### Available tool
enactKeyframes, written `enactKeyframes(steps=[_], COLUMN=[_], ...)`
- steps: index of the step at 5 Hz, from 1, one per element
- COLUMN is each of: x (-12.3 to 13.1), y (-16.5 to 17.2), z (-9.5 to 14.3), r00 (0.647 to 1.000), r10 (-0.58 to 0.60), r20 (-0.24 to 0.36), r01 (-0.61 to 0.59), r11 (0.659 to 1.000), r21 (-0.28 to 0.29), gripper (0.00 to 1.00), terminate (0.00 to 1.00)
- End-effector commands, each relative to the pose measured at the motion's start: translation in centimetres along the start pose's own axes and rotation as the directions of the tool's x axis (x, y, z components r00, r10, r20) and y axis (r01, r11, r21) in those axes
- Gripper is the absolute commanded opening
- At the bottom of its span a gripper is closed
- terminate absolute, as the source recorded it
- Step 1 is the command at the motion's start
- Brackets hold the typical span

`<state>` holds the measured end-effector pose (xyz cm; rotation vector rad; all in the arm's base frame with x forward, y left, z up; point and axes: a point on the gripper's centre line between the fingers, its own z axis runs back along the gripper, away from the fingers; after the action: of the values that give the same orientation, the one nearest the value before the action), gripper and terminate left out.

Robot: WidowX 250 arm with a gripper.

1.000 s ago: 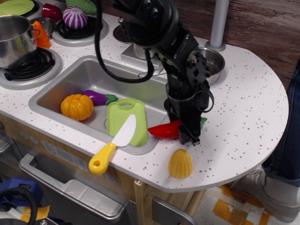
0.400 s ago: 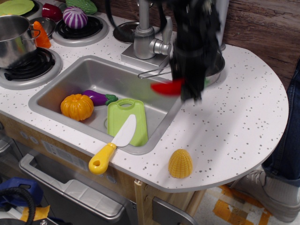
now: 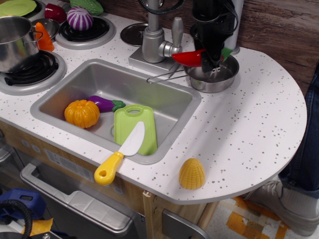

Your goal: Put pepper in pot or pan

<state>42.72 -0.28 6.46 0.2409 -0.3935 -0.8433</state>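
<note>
Big white speckled counter (image 3: 259,124) fills the shot, w/ one steel sink (image 3: 164,102) sunk in its left-middle. One arm (image 3: 212,20) drops in from the far edge, just right of the single faucet (image 3: 153,42). Far left, one tall steel pot (image 3: 14,40) sits on a burner, not our target. In the sink basin: one green cutting board (image 3: 133,128), one orange pumpkin (image 3: 81,113), one purple eggplant (image 3: 103,103). One knife (image 3: 121,153), yellow handle, lies across the board and over the sink's near rim. One yellow corn piece (image 3: 191,173) stands alone on the near counter. Now the action: one small silver pan (image 3: 214,79) w/ wire handle pointing left, far right of the sink, and the gripper (image 3: 213,57) hangs right above it, clamped on the pepper (image 3: 192,58). Pepper's held roughly level, red tip poking left past the pan rim, green stem end right, so it's over the pan but not in it yet. Looks held crosswise; my guess is the tip may overhang on release. Lowering and letting go is what's left.
</note>
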Motion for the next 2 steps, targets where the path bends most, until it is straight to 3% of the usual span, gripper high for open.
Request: enactKeyframes(steps=[1,2], x=[1.59,1.59], y=[2.76,3.36], z=[-0.39,-0.87], r00=[0.995,0.99], r10=[-0.053,-0.08], r20=[0.087,0.115], r01=[0.041,0.057], r11=[0.99,0.98], r21=[0.135,0.189], gripper=[1.0,1.0], terminate=[0.0,0.0])
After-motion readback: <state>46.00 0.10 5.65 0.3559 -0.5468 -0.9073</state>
